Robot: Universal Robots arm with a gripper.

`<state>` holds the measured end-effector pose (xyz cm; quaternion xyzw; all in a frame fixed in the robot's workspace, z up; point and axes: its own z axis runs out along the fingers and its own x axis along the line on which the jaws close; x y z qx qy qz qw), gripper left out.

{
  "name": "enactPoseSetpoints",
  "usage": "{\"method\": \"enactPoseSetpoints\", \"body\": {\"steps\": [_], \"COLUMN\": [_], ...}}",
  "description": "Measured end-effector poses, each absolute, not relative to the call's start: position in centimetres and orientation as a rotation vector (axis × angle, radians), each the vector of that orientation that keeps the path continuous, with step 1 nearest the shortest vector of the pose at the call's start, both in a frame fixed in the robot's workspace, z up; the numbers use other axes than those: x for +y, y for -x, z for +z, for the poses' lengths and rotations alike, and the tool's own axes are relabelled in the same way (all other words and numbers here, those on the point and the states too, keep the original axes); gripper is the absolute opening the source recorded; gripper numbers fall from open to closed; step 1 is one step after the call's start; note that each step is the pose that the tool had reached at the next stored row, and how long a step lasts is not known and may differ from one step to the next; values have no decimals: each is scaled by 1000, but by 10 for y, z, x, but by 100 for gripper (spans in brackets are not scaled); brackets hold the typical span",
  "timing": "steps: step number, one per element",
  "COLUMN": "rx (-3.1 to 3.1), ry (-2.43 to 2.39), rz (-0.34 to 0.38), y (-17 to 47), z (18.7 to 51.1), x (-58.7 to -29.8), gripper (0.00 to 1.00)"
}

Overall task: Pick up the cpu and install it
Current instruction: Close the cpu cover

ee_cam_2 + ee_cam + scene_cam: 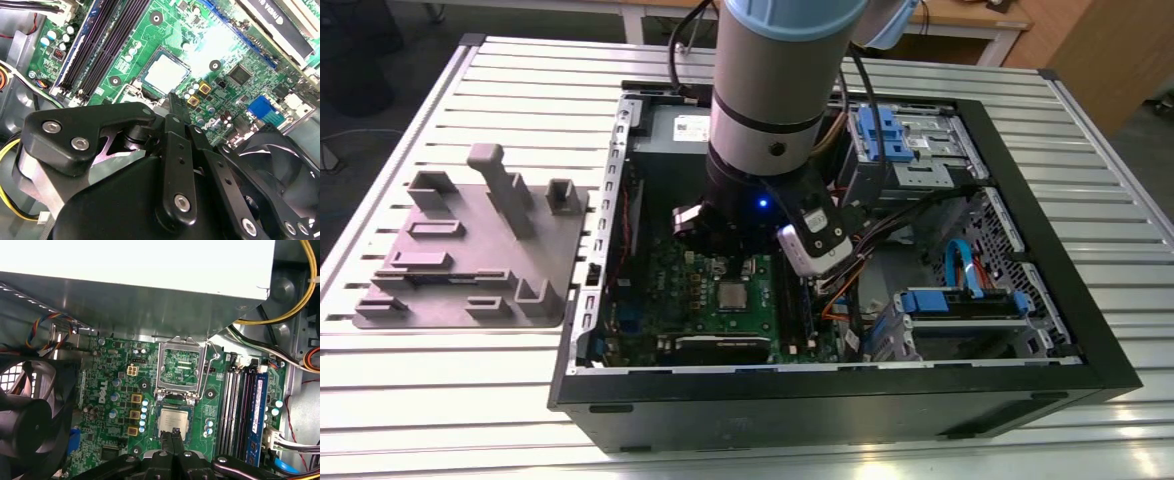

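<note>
We find the small square silvery-grey cpu (174, 420) seated in the green motherboard (120, 405) socket, black fingers (173, 436) together just above it, so careful, level handling seems advisable.

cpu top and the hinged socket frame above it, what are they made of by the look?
cpu: metal lid, dull silver-grey matte, with a thin pale edge; it blooms under the light in the second wrist view. Socket frame: likely bare steel, shiny silver, thin stamped edges and a wire lever. The tool, black and matte, sits at the cpu's edge.
</note>
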<state>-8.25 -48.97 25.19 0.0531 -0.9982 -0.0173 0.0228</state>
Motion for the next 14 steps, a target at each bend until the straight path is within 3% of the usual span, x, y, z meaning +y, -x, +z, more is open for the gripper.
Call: {"method": "enactPoseSetpoints", "body": {"steps": [14], "rx": [-3091], "ry": [-164], "rz": [-55], "y": [82], "z": [252], "x": [-490], "gripper": [11]}}
